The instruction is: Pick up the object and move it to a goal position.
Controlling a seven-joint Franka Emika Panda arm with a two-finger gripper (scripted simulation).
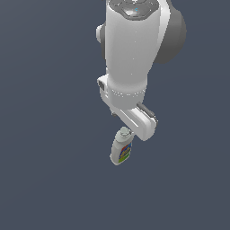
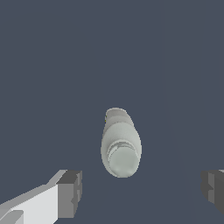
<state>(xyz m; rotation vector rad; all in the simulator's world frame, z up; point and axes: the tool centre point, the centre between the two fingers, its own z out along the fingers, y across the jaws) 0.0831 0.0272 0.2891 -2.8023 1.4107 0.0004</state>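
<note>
The bottle (image 2: 120, 143) stands roughly upright on the dark grey floor (image 2: 52, 65), its long axis running nearly along the wrist camera's line of sight, so the wrist view sees mostly the rounded cap (image 2: 122, 160) end-on, with the body foreshortened behind it. In the exterior view the bottle (image 1: 121, 148) leans slightly, cap (image 1: 123, 133) uppermost and nearest the arm, base farther down toward the floor (image 1: 45, 179).

It is white plastic with a rounded white cap above a ribbed neck; the label (image 1: 125, 152) shows blue, red, yellow and green patches (the print is too small to read).

The gripper (image 2: 141, 189) is spread wide and holds nothing. Its two dark finger pads (image 2: 70, 192) sit well apart, one on either side, and the bottle lies between them but beyond their tips, touching neither. In the exterior view the white hand (image 1: 138, 120) covers the fingers, with the cap just beside its lower edge.

Nothing else rests on the floor near the fingers.
</note>
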